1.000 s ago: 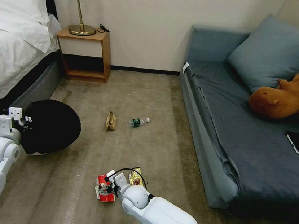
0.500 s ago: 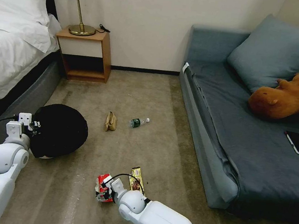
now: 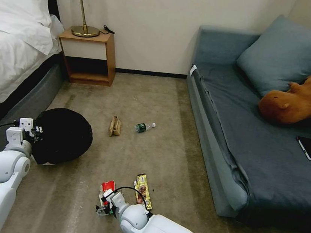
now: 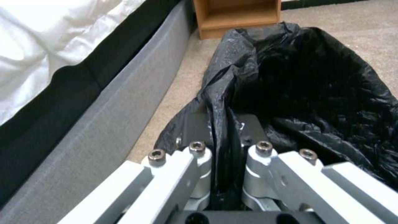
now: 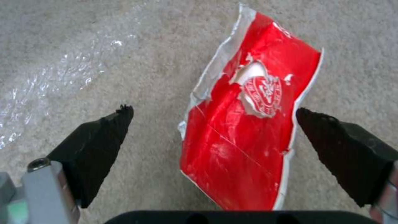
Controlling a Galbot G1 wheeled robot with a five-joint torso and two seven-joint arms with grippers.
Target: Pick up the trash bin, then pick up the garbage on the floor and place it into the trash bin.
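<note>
My right gripper (image 5: 213, 119) is hovering spread wide over the red wrapper (image 5: 248, 130), which is lying flat on the carpet (image 3: 165, 155).

My left gripper (image 4: 226, 149) is pinching the black bag at the rim of the trash bin (image 3: 62, 135), which it is holding off the floor beside the bed base (image 3: 21, 100). The 2 black fingertips (image 5: 104, 137) of my right gripper are flanking the wrapper without touching it. The yellow-brown wrapper (image 3: 142, 190) is lying just beside it; the tan paper bag (image 3: 115, 126) and small bottle (image 3: 144, 126) are lying farther out, mid-carpet.
</note>
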